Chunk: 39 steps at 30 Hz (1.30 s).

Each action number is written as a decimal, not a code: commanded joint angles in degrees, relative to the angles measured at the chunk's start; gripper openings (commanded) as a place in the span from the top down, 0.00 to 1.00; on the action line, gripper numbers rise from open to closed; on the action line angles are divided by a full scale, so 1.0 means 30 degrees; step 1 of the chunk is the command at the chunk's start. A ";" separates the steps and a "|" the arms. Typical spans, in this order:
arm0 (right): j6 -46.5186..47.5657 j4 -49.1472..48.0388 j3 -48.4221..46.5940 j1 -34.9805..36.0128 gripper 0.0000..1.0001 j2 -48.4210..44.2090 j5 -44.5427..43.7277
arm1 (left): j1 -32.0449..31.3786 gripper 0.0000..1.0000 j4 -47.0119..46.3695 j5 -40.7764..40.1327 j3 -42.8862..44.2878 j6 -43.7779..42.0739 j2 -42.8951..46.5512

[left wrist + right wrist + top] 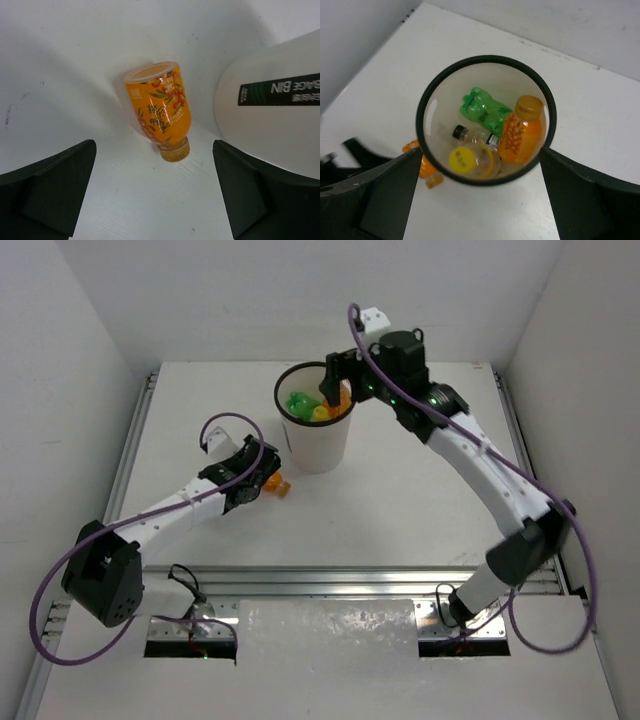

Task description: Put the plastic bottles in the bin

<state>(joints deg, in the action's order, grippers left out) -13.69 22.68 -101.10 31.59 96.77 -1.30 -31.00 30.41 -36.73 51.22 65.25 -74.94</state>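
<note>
The white bin with a black rim stands mid-table. Inside it lie a green bottle, an orange bottle, a clear bottle with a dark cap and a clear bottle with a yellow cap. One orange bottle lies on the table left of the bin, cap toward my left gripper; it also shows in the top view and the right wrist view. My left gripper is open, just short of that bottle. My right gripper is open and empty above the bin.
The bin's wall with a dark label stands close to the right of the lying bottle. White enclosure walls ring the table. A metal rail runs along the near edge.
</note>
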 commanded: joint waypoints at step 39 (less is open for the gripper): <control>-0.2468 0.1083 1.4951 -0.0014 0.01 -1.9074 0.0315 | -0.0125 1.00 -0.6598 0.4831 1.2999 -1.9112 -0.3725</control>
<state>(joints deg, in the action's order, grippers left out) -20.97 25.85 -54.94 31.62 39.09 -0.05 -32.18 7.92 -26.68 83.44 15.79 -77.52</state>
